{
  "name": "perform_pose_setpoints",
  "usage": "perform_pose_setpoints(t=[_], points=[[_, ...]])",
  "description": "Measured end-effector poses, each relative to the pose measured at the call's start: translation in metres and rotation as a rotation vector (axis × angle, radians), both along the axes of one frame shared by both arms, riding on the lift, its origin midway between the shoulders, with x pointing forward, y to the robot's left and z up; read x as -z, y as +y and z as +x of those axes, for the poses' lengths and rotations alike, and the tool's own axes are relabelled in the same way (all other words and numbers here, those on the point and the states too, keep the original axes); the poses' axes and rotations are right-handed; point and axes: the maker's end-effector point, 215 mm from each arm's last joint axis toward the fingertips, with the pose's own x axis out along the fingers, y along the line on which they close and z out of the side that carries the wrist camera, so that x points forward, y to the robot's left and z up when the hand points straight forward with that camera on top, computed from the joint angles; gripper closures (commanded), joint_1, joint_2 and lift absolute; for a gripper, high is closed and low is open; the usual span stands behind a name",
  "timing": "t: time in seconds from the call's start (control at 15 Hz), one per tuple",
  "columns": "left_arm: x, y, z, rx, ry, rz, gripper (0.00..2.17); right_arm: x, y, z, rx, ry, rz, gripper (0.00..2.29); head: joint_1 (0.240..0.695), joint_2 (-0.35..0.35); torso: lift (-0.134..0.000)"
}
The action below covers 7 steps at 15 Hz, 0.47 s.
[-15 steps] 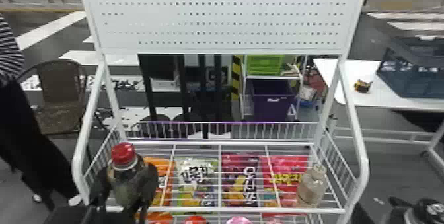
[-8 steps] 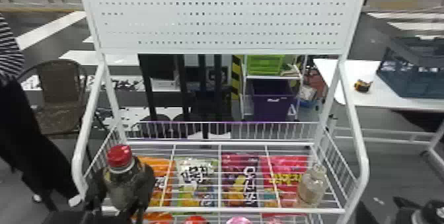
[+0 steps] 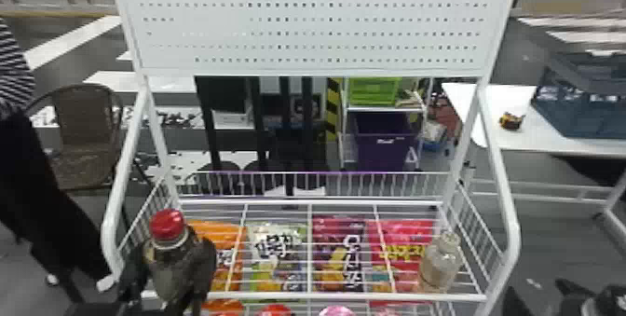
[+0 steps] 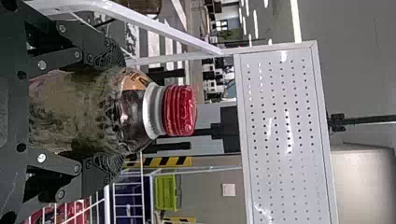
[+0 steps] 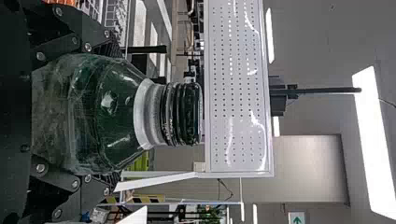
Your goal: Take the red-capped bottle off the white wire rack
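A: Left arm (image 3: pixel 95 309)?

B: Enters from the head view's bottom edge, low on the left. Left gripper (image 3: pixel 168 268) level, fingers pointing horizontally, load clasped between them.

A: Wrist view of it?

B: Left gripper (image 4: pixel 109 111): two black fingers (image 4: pixel 107 56), one on either side, parted by the load's width. Bolted links on both sides, ribbed surfaces near the tips.

A: Right gripper (image 3: pixel 572 291)?

B: Bottom right corner of head view, partly cut off. In its wrist view, right gripper (image 5: pixel 109 115) also grips a load, fingers on opposite sides.

A: Spacing?

B: Grippers well apart.
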Motion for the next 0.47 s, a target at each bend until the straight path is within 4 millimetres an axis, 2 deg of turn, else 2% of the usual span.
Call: perform_pose_setpoints(t=[0.47], points=[[-0.0042,0.0001,0.0003,-0.001,-0.009,-0.002,1.98,0.0045,-0.0005,0.0000,0.001,0.008,0.002,0.48,0.499,0.000,0.000]])
